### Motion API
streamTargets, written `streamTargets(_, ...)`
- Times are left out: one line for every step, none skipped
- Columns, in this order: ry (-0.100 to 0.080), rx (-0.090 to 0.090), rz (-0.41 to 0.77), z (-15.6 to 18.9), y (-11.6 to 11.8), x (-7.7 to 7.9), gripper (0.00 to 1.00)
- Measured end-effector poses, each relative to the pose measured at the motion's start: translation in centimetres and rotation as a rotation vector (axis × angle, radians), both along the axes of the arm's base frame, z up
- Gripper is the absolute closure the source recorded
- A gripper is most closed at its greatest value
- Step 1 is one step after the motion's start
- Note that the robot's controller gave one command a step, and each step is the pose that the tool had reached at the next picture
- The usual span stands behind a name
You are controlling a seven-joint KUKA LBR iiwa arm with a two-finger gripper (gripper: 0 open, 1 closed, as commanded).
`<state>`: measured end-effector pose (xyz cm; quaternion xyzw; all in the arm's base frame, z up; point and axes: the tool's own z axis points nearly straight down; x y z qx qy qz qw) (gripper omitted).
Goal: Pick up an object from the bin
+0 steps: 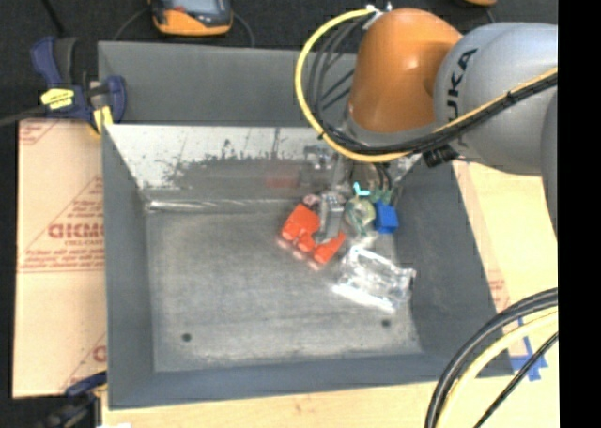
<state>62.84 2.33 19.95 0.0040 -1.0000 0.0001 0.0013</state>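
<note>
Where the arm [498,88] overhangs, orange pieces [300,225] lie partly hidden.

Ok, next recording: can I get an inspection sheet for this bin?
Surface: grey metal bin, floor scuffed, back wall scratched.
Job's things: orange-red block near the middle; small blue piece to its right in view; clear plastic piece in front.
Clutter: small teal-green and clear pieces heaped beside the gripper.
Grippers: gripper low against the orange-red block; hold unconfirmed.
Cables: yellow cable looped round the wrist.
Surroundings: two orange handheld devices on the dark floor beyond the bin.
</note>
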Motion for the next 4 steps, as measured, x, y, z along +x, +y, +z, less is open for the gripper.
streamTargets(-0.016,0.005,0.231,-11.5,-6.8,0.6,0.0)
streamTargets(-0.014,-0.002,0.227,-11.5,-7.3,0.6,1.0)
streamTargets(-0.014,-0.002,0.227,-11.6,-7.3,0.6,0.0)
streamTargets(-0.01,0.002,0.214,-12.0,-8.6,-0.5,0.0)
